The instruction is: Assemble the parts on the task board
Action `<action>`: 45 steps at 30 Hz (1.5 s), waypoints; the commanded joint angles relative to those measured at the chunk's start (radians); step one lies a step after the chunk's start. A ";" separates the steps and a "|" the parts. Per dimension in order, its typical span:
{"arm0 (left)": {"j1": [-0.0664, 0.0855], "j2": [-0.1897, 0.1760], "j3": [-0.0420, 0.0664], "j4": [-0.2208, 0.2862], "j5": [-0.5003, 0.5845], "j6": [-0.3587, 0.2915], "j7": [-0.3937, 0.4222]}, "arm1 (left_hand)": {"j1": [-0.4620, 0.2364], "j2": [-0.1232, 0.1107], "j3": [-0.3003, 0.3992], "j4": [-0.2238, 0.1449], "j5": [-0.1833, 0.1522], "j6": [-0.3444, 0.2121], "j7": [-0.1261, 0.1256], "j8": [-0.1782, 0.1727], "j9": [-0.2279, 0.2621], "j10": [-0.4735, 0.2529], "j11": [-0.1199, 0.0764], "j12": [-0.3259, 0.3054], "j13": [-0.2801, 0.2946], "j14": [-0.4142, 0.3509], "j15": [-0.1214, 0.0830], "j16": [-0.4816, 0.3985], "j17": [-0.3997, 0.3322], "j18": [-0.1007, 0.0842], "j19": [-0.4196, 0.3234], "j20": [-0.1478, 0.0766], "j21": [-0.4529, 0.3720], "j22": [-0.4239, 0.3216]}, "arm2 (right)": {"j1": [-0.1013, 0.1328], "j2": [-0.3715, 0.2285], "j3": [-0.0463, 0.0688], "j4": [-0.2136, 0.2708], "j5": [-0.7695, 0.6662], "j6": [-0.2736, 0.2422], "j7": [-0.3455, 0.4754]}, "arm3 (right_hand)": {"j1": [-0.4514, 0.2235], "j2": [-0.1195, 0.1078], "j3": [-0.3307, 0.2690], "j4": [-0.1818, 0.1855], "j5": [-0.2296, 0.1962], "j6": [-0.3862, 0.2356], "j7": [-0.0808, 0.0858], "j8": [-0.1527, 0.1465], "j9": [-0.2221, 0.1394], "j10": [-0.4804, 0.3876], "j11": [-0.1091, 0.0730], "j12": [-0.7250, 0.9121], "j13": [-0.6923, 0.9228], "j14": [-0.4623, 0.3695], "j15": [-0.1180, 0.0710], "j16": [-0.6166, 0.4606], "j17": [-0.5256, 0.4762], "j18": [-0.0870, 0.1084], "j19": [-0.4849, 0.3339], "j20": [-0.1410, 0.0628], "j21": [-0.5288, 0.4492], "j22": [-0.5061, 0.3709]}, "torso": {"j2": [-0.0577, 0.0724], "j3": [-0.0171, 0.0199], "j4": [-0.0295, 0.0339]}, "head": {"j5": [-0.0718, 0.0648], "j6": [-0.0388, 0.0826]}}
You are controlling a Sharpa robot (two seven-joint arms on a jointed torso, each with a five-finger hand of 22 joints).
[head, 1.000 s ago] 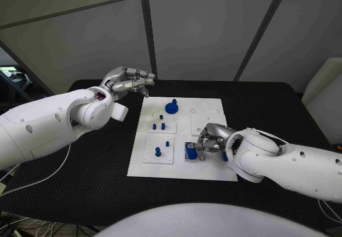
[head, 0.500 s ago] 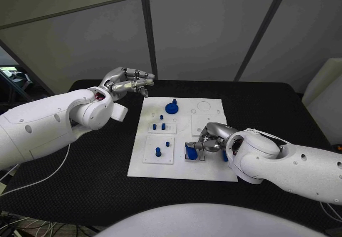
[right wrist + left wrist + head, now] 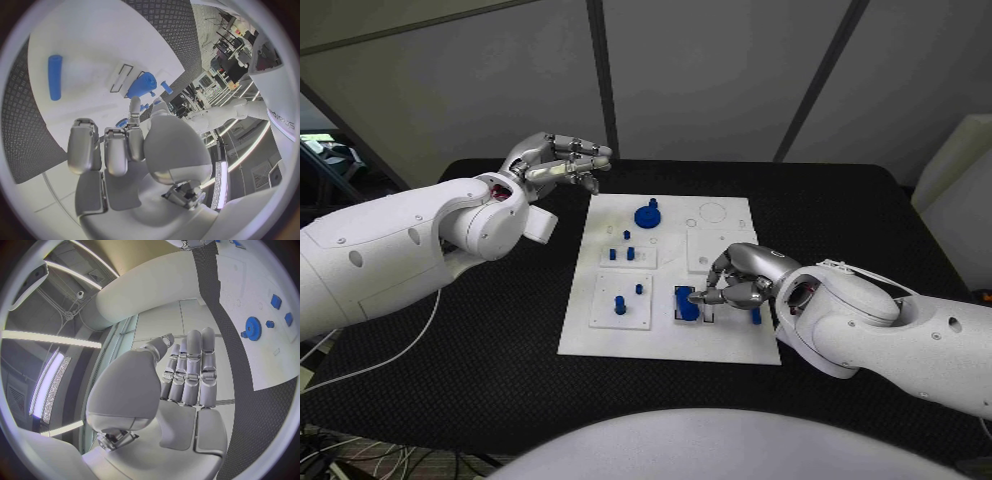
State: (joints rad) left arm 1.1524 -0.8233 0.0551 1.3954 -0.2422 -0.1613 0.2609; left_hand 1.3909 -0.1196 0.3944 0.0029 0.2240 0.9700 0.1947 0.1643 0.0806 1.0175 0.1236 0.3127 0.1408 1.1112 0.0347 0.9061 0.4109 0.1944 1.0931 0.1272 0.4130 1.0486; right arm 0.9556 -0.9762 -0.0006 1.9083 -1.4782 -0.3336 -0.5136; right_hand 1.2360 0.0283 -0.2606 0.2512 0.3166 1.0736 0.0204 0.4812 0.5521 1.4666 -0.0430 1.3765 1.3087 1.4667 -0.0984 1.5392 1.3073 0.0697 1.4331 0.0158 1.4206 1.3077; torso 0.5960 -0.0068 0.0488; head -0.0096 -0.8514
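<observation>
Black table (image 3: 473, 330); right wrist view reveals blue cylinder (image 3: 55, 76) beside right hand (image 3: 733, 283).

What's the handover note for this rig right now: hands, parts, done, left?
Left hand: raised past the task board's far left corner, fingers curled, holding nothing.
Right hand: over the board's near right, fingertips at the upright blue block; grip not clear.
Parts: blue gear seated at the far end, small pegs standing in the left plates, loose blue cylinder lying on the board by the right hand.
Left: seat the block, place the cylinder.
</observation>
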 commanded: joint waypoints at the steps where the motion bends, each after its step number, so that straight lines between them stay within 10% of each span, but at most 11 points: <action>1: 0.001 0.001 0.000 0.000 0.002 0.011 0.007 | -0.008 -0.001 -0.002 0.004 0.003 -0.002 0.001 0.003 -0.001 -0.006 0.000 0.006 0.000 0.000 0.006 -0.007 -0.001 -0.013 -0.002 0.008 -0.001 -0.001 | 0.001 -0.007 0.000 0.005 0.019 0.047 0.059 | 0.034 0.001 0.004 -0.017 -0.012 -0.007 -0.002 -0.003 0.003 0.023 -0.006 -0.005 0.100 0.091 -0.005 0.001 0.200 -0.017 -0.003 -0.003 -0.006 0.056 | 0.000 -0.0007 0.0003 | -0.001 0.001; 35: 0.001 0.003 0.000 0.002 0.002 0.011 0.008 | -0.007 0.000 -0.001 0.004 0.004 -0.003 0.001 0.004 -0.002 -0.008 0.000 0.007 -0.001 0.000 0.006 -0.007 -0.002 -0.013 -0.001 0.008 -0.002 -0.002 | 0.000 0.108 -0.001 -0.094 -0.025 0.088 -0.024 | 0.115 0.033 0.022 -0.047 -0.031 -0.005 -0.006 -0.012 0.011 0.025 -0.009 -0.004 0.107 0.091 -0.008 0.000 0.200 -0.016 -0.003 -0.006 -0.008 0.056 | 0.001 -0.0009 0.0008 | -0.002 -0.002; 45: 0.001 0.004 0.000 0.001 0.002 0.010 0.008 | -0.007 0.000 -0.001 0.004 0.004 -0.003 0.001 0.004 -0.002 -0.008 0.000 0.007 -0.001 0.000 0.006 -0.007 -0.002 -0.013 -0.001 0.008 -0.002 -0.002 | 0.000 0.094 -0.001 -0.084 -0.019 -0.001 0.023 | 0.114 0.033 0.021 -0.046 -0.031 -0.007 -0.005 -0.013 0.011 0.022 -0.009 -0.013 0.101 0.089 -0.008 -0.004 0.192 -0.015 -0.009 -0.005 -0.014 0.048 | 0.001 0.0003 0.0011 | -0.006 0.000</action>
State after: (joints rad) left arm 1.1519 -0.8202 0.0550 1.3957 -0.2422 -0.1611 0.2611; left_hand 1.3910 -0.1196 0.3944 0.0029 0.2240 0.9700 0.1946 0.1643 0.0807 1.0175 0.1236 0.3167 0.1409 1.1112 0.0347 0.9061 0.4103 0.1945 1.0931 0.1272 0.4130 1.0474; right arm 0.9542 -0.8775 -0.0014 1.8197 -1.4958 -0.2730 -0.5283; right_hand 1.3422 0.0635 -0.2391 0.2104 0.2904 1.0707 0.0174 0.4722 0.5621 1.4685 -0.0446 1.3748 1.3848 1.4652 -0.0962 1.5392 1.3079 0.0698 1.4290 0.0119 1.4117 1.3075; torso 0.5964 -0.0070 0.0491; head -0.0115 -0.8516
